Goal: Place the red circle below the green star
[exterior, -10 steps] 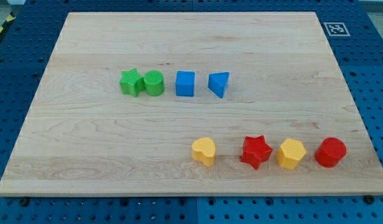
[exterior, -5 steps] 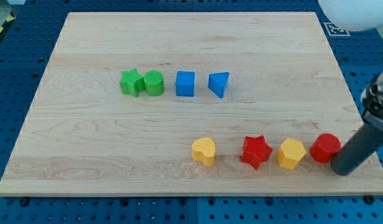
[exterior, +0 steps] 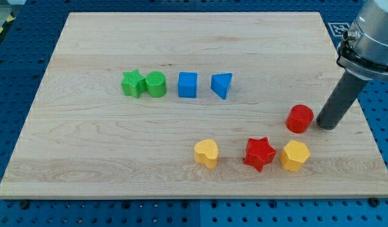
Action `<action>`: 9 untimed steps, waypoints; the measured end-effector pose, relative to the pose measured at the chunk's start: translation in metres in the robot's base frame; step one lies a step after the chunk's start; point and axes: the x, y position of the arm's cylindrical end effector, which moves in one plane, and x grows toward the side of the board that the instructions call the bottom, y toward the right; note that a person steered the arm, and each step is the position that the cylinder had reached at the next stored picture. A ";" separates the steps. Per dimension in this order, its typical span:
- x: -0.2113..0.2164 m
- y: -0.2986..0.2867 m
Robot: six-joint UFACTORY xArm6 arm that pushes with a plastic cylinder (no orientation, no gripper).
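Note:
The red circle [exterior: 300,118] lies on the wooden board at the view's right, above the yellow hexagon [exterior: 295,156]. My tip [exterior: 325,125] rests just to the right of the red circle, close to it or touching it. The green star [exterior: 133,83] sits far off at the view's upper left, touching the green circle [exterior: 155,84] on its right.
A blue cube [exterior: 188,84] and a blue triangle [exterior: 222,85] stand to the right of the green pair. A yellow heart-like block [exterior: 206,152] and a red star [exterior: 259,153] line the view's bottom beside the yellow hexagon. The board's right edge [exterior: 358,113] is near my tip.
The rod came in from the view's right and pushed the red circle up and to the left, out of the bottom row. The other blocks have not moved.

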 end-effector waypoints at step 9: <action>-0.029 -0.121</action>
